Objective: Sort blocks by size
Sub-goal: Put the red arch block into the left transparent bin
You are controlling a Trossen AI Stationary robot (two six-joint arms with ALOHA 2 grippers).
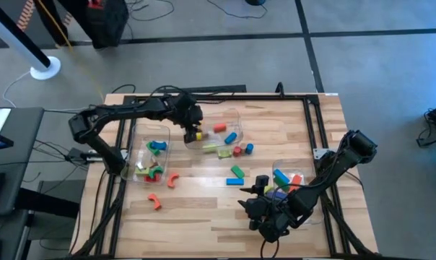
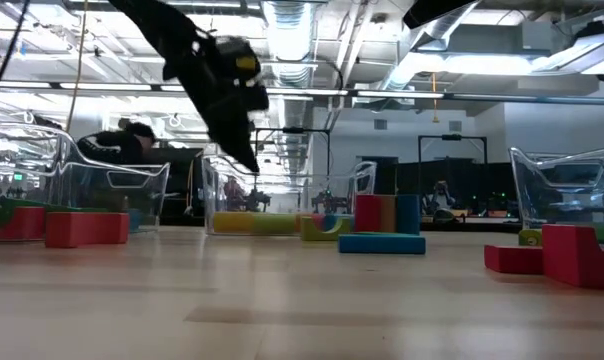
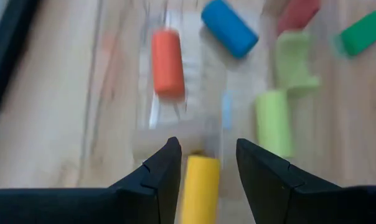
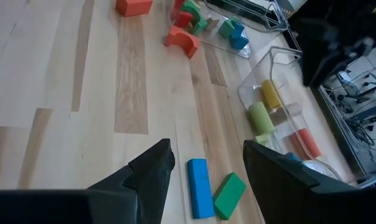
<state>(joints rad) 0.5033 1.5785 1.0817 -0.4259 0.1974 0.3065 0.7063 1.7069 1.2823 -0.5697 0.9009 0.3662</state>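
Left claw (image 1: 195, 134) is up over the clear bin (image 1: 236, 115) near the far edge of the bench (image 1: 203, 209), empty, with a yellow cylinder (image 3: 199, 186) below its part-open fingers. Imo I should go lower before letting go so it won't bounce, and drop it clear of the orange cylinder (image 3: 167, 63) and light green cylinder (image 3: 273, 121) below. Right claw (image 4: 203, 165) waits spread and empty by the near edge, over a blue bar (image 4: 198, 187) and green block (image 4: 229, 195).
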